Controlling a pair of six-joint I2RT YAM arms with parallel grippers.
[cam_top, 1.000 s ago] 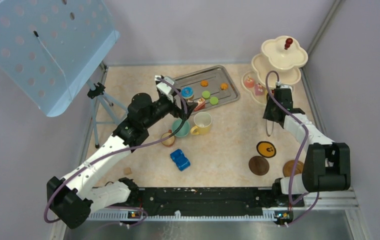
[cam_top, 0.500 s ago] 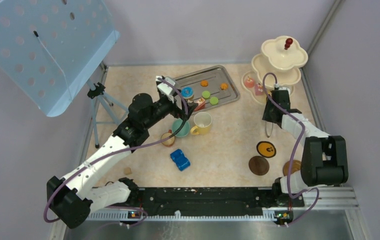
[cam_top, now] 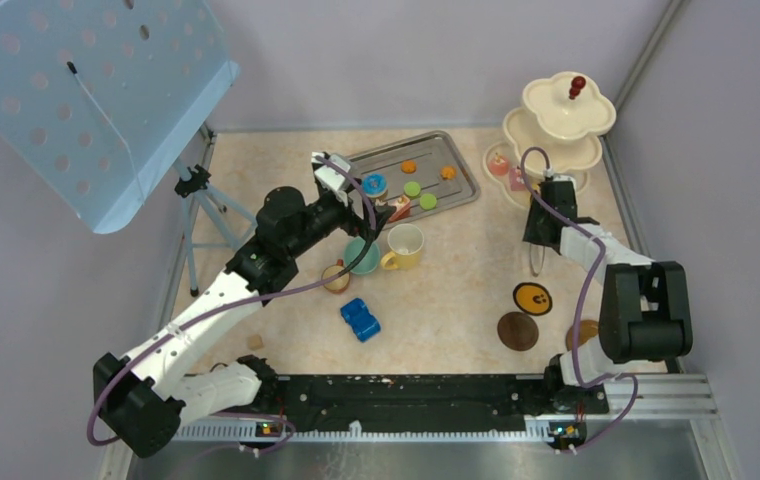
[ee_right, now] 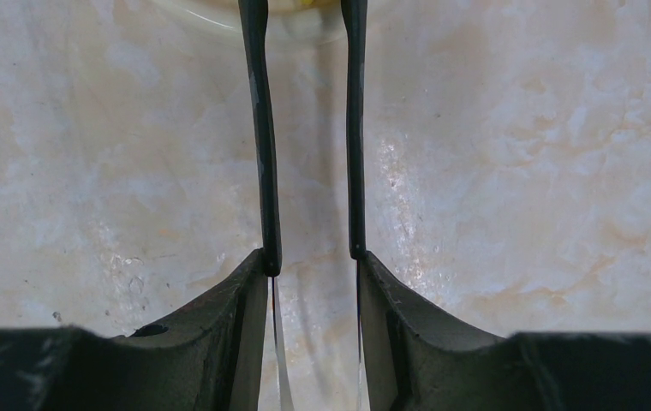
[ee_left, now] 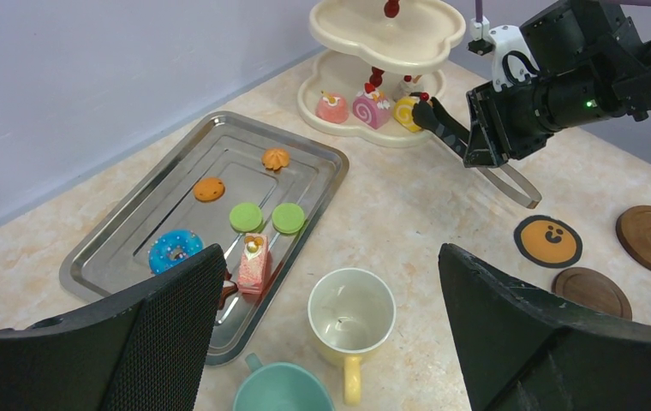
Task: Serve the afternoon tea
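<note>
My right gripper (cam_top: 542,215) is shut on black tongs (ee_left: 442,127), pinching both arms (ee_right: 260,128) together. The tong tips reach the cream tiered stand (cam_top: 559,112), right by a yellow roll cake (ee_left: 406,113) on its bottom tier, next to two pink cakes (ee_left: 372,110). My left gripper (ee_left: 331,334) hangs open above the yellow mug (ee_left: 352,312) and the teal cup (ee_left: 281,390), holding nothing. A small brown cup (cam_top: 336,277) stands beside them. The steel tray (cam_top: 456,150) holds a blue donut (ee_left: 174,249), green macarons (ee_left: 246,217), cookies and a pink slice (ee_left: 253,265).
Two brown coasters (cam_top: 517,331) (cam_top: 581,335) and a smiley-face one (cam_top: 533,298) lie at the front right. A blue toy car (cam_top: 360,319) sits in front of the cups. A tripod with a blue perforated board (cam_top: 96,90) stands at the left.
The right arm has folded in, its wrist shifting slightly left with the tongs still gripped. The left arm has not moved.
</note>
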